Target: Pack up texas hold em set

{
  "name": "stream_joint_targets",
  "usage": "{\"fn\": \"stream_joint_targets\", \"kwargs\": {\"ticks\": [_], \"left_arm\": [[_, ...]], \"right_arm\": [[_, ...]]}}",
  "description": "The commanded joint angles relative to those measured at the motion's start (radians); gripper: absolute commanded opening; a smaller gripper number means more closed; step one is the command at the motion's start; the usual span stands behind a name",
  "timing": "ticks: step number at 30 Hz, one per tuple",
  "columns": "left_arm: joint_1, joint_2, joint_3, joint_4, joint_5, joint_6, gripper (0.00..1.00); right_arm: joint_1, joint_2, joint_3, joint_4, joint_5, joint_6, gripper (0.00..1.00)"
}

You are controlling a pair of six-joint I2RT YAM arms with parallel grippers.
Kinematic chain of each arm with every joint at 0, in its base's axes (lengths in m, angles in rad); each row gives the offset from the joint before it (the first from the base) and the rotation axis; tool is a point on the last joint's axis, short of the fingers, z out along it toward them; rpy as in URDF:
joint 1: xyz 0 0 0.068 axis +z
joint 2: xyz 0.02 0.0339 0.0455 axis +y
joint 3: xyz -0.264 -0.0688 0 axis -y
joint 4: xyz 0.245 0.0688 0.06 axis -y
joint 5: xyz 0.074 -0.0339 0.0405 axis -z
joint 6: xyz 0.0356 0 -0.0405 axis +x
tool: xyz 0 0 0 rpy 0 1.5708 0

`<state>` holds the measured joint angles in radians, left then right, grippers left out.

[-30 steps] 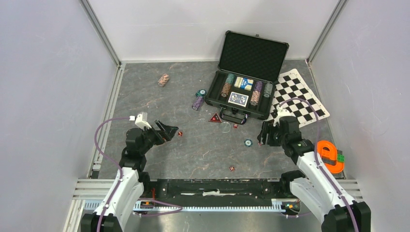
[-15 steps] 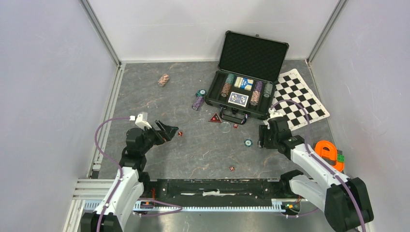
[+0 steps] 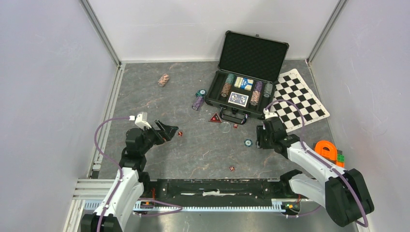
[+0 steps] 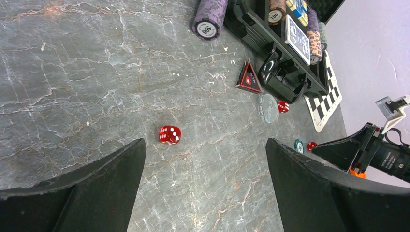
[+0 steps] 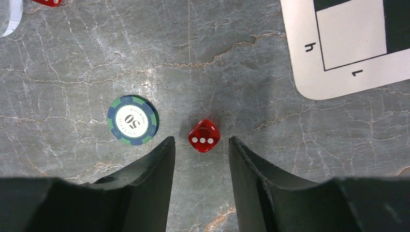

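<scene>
The black case (image 3: 238, 100) stands open at the back with chip stacks and blue card decks inside. My right gripper (image 3: 261, 140) is open, low over the table. In the right wrist view its fingertips (image 5: 200, 142) flank a red die (image 5: 204, 136), with a green-and-blue 50 chip (image 5: 132, 120) just left of it. My left gripper (image 3: 170, 130) is open and empty, with another red die (image 4: 169, 134) just ahead of its left finger. A red triangular marker (image 3: 215, 117), a purple chip stack (image 3: 197, 102) and a pink stack (image 3: 164, 79) lie loose.
The checkered mat (image 3: 300, 99) lies right of the case, its corner close to my right gripper (image 5: 348, 43). An orange ring-shaped object (image 3: 328, 151) sits at the right edge. A clear disc (image 3: 226, 127) and more red dice (image 3: 232, 168) lie on the table.
My right gripper has moved down toward the single chip and the die. The left arm has not moved.
</scene>
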<state>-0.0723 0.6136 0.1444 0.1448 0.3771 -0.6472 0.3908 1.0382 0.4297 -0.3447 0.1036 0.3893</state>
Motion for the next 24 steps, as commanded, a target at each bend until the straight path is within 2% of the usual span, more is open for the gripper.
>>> {"fn": "stream_joint_targets", "kwargs": {"ticks": [1,6,12,17,24], "left_arm": [[0.002,-0.012,0.007,0.026,0.026,0.001,1.00],[0.003,-0.014,0.007,0.022,0.026,0.003,1.00],[0.002,-0.017,0.009,0.021,0.026,0.002,1.00],[0.003,-0.019,0.008,0.018,0.025,0.004,1.00],[0.002,-0.012,0.007,0.022,0.015,0.005,1.00]], "right_arm": [[0.009,0.010,0.020,0.041,0.031,0.010,0.48],[0.023,0.029,0.021,0.046,0.035,0.013,0.44],[0.031,0.044,0.032,0.047,0.036,0.005,0.34],[0.031,0.036,0.104,-0.017,0.075,-0.024,0.24],[0.031,0.039,0.218,-0.042,0.135,-0.045,0.22]]}}
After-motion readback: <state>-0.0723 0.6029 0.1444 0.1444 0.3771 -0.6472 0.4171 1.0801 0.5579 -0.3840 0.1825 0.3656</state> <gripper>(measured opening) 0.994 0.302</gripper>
